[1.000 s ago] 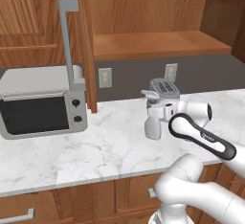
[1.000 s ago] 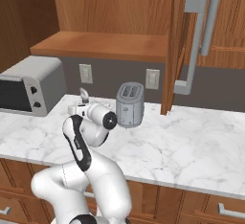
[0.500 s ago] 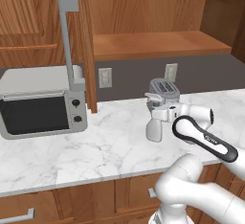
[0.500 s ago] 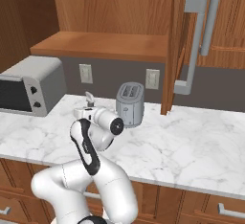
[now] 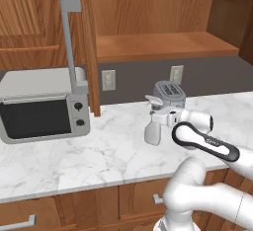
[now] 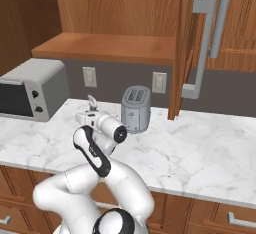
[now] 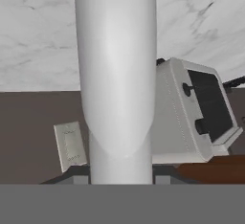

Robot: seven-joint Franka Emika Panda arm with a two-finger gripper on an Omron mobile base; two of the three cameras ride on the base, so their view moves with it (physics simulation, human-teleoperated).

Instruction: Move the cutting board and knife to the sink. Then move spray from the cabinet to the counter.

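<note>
Spray [image 5: 154, 126] unlabelled, gripped by end effector [image 5: 159, 117] above counter [image 5: 74, 156]

even soft rendered light, faint shadows, no glare, sharp focus.

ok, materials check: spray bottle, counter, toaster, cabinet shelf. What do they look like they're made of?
Spray: pale grey-white, smooth and matte, probably plastic.
Counter: white with grey veins, slight sheen, looks like marble or an imitation of it.
Toaster: grey with soft highlights, likely brushed metal, though painted plastic is possible.
Cabinet shelf: brown with visible grain, wood or veneer.
</note>
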